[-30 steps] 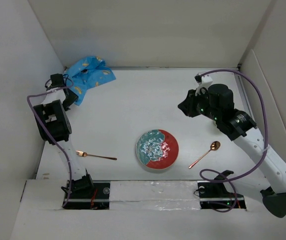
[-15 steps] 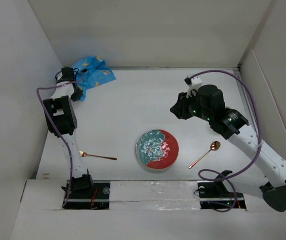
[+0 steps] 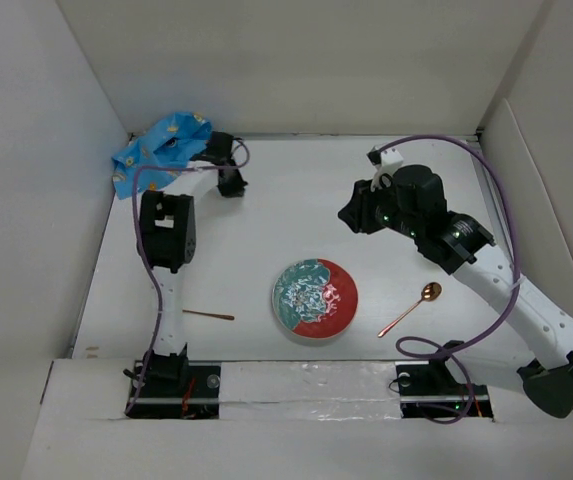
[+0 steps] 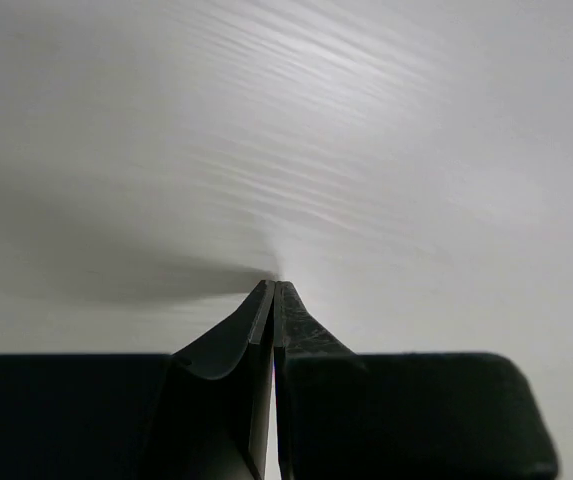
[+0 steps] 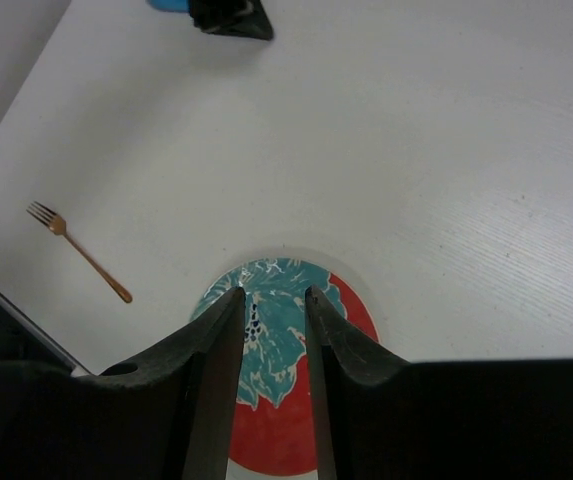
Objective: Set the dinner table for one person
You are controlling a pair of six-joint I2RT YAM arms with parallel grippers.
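Left gripper (image 4: 274, 288) was swung right of the placemat (image 3: 161, 140) and clamped shut; nothing is seen pinched. Placemat left crumpled; regrasp likely needed.

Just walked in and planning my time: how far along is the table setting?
Done: plate on the dinner table, fork to its left, spoon to its right. In hand: nothing; left tool shut, apparently empty, near the placemat, right tool open. Left: the placemat lies crumpled in the far-left corner, probably needing spreading.
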